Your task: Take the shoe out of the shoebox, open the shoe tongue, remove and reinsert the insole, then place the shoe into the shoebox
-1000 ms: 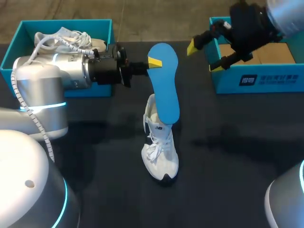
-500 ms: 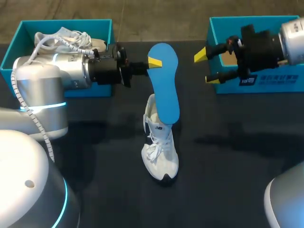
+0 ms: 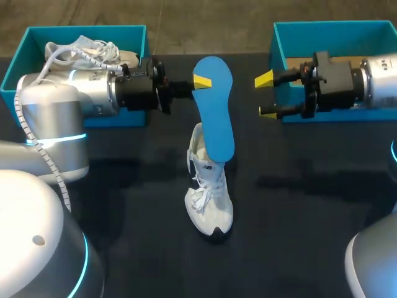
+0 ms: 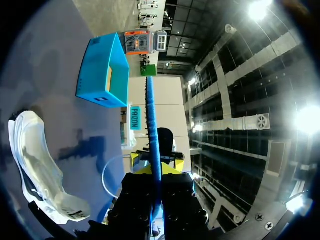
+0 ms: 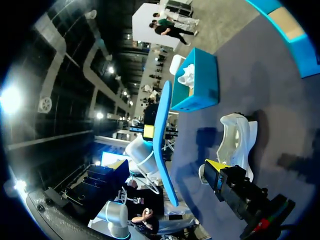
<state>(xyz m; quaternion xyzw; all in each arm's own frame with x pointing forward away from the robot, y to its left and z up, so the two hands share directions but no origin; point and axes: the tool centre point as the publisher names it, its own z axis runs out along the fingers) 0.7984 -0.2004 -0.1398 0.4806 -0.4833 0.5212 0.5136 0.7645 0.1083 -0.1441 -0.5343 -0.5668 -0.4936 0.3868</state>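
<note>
The right gripper (image 3: 265, 95) has dropped from above the right shoebox (image 3: 335, 31) to its front wall, jaws spread, at 2 o'clock from the white shoe (image 3: 209, 202) standing mid-table. The left gripper (image 3: 200, 81) still pinches the blue insole (image 3: 216, 121) (edge-on in its own wrist view, broad-faced in the head view). The insole's lower end hides the shoe's collar. A second shoe (image 3: 84, 49) lies in the left shoebox (image 3: 18, 68) at 10 o'clock.

A black-covered table (image 3: 310, 248), softly and evenly lit.
The table's matte dark cloth fills the head view from side to side; blurred, soft-edged shadows (image 3: 291, 183) lie across the middle of the table, darker patches on a cloth that shows no pattern.
</note>
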